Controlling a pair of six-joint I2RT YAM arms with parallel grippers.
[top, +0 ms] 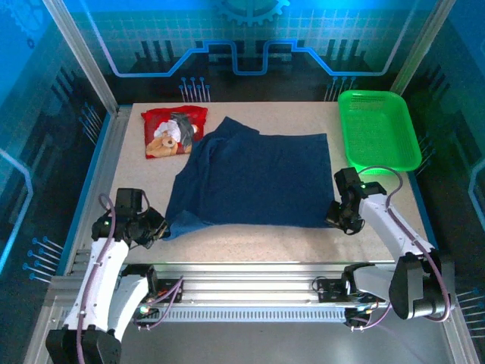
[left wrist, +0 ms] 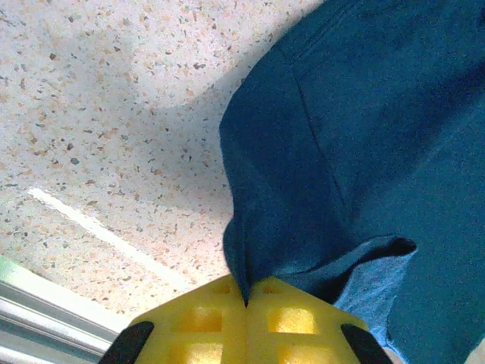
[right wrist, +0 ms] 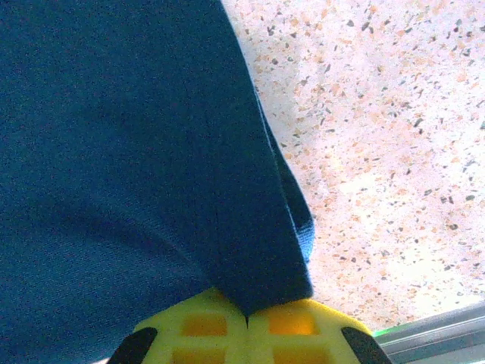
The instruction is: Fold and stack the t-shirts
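Navy t-shirt, top view: spread flat, plain side up, across the middle of the speckled tabletop.
Red t-shirt, top view: folded small at the far left, teddy-bear picture up, just beside the navy t-shirt's far-left edge; whether they touch I cannot tell.
Green basket, top view: at the far right corner, apart from both shirts.
Left pincer, top view: at the navy t-shirt's near-left corner, raised above the tabletop.
Right pincer, top view: at the near-right corner of the same shirt.
Left pincer, left wrist view: its yellow fingers are pressed together on a pinch of navy cloth, which bunches and rises from the tabletop just above them.
Right pincer, right wrist view: yellow fingers clamped tight on the hemmed corner of the navy t-shirt, with bare tabletop to the right.
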